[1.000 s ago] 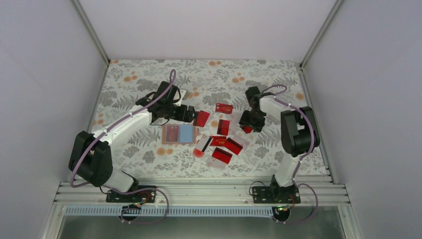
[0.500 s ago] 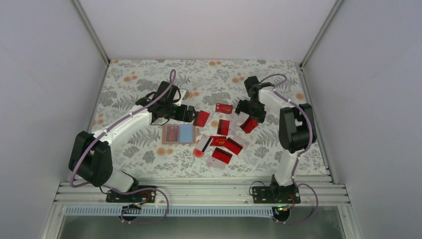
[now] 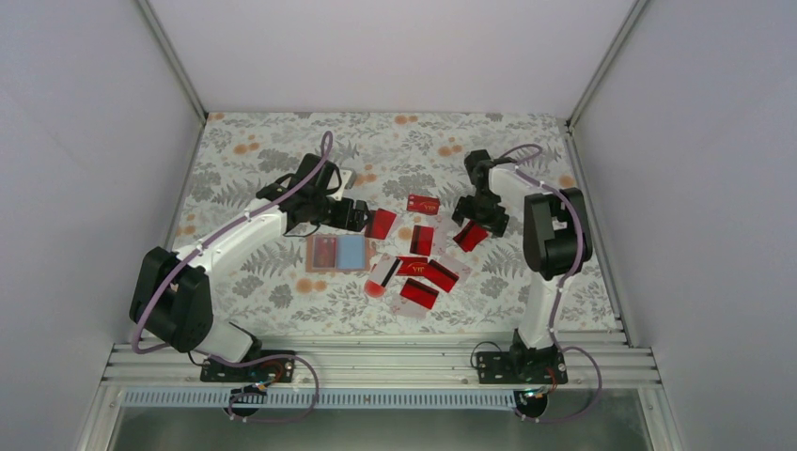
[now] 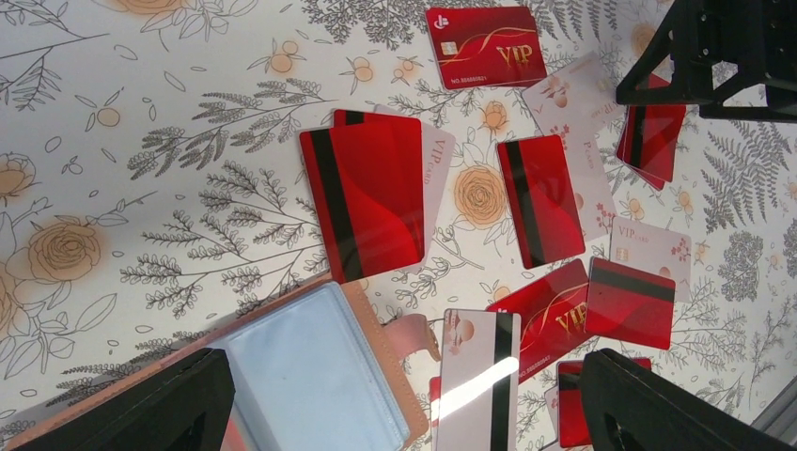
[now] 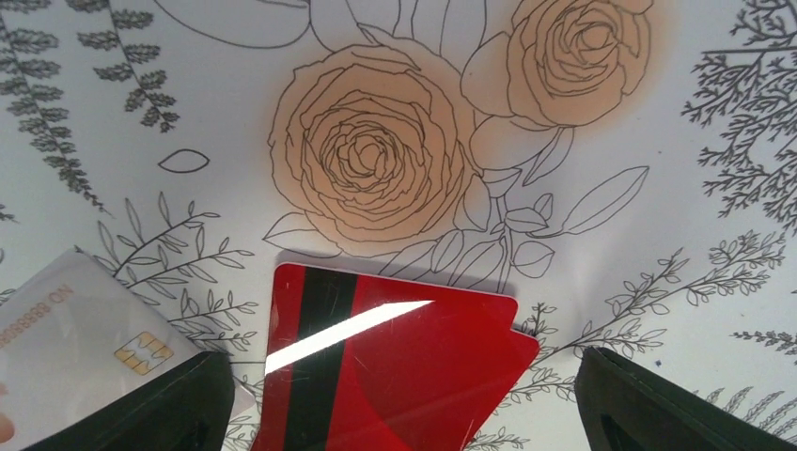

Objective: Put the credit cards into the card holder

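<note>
The card holder (image 3: 336, 253) lies open on the table, one red card in its left half and a light blue pocket (image 4: 310, 376) on the right. Several red and pale credit cards (image 3: 422, 240) are scattered to its right. My left gripper (image 3: 354, 214) is open and empty, above the holder's far edge, next to a red striped card (image 4: 367, 193). In its wrist view the gripper (image 4: 395, 418) straddles the holder's tab and a pale striped card (image 4: 475, 376). My right gripper (image 3: 479, 220) is open over two overlapping red cards (image 5: 385, 366), which lie flat between its fingers (image 5: 141, 404).
A pale chip card (image 5: 85, 329) lies just left of the right gripper's red cards. A red VIP card (image 4: 484, 45) lies furthest back in the group. Grey walls and metal posts enclose the flowered table (image 3: 282, 150). The arm bases stand at the near rail.
My right gripper has pulled back toward the far side and turned, and the red card under it now shows more fully. The left arm and the holder have not moved.
</note>
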`<state>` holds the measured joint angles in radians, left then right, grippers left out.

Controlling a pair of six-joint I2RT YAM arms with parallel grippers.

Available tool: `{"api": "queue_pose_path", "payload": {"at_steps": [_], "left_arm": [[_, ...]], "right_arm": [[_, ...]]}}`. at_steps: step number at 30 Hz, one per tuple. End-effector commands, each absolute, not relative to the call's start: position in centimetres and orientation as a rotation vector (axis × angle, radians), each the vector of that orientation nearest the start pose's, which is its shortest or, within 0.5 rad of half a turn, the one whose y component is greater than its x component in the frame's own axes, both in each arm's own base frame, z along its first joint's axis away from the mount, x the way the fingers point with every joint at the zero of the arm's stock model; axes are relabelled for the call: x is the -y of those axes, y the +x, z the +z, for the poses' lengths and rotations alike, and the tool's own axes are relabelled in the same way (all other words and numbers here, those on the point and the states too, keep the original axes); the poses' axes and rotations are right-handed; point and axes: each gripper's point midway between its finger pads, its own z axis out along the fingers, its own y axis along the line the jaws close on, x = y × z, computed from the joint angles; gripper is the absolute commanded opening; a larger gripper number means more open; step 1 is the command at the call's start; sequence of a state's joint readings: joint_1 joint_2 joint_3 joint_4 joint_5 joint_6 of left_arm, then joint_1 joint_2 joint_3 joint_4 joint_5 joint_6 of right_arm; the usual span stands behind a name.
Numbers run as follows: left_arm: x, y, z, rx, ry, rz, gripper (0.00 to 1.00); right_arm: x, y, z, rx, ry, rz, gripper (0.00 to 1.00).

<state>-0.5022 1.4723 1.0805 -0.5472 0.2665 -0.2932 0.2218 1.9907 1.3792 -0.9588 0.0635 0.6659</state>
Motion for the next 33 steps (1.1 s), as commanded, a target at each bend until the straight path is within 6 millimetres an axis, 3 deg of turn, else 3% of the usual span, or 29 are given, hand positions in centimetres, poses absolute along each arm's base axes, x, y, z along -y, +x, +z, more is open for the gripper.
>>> {"api": "queue_pose_path", "payload": {"at_steps": [1, 8, 15, 21, 33], "left_arm": [[22.9, 31.8, 14.9, -2.526, 0.418, -0.653, 0.92], [22.7, 31.6, 14.9, -2.526, 0.408, -0.65, 0.92], [22.7, 31.5, 15.1, -2.525, 0.409, -0.653, 0.92], [22.8, 31.5, 15.0, -2.526, 0.401, -0.666, 0.92], [23.0, 31.3, 15.4, -2.518, 0.396, -0.69, 0.92]], "right_arm": [[-6.2, 34.8, -0.4, -3.068, 0.695, -0.132, 0.91], [-5.8, 32.1, -3.1, -3.119, 0.7, -0.154, 0.75], [-5.7, 30.5, -3.3, -3.12, 0.705, -0.135, 0.63], [-6.1, 29.6, -2.3, -3.126, 0.644, -0.078, 0.6], [-7.7, 31.0, 2.1, -3.091, 0.505, 0.047, 0.6]]}}
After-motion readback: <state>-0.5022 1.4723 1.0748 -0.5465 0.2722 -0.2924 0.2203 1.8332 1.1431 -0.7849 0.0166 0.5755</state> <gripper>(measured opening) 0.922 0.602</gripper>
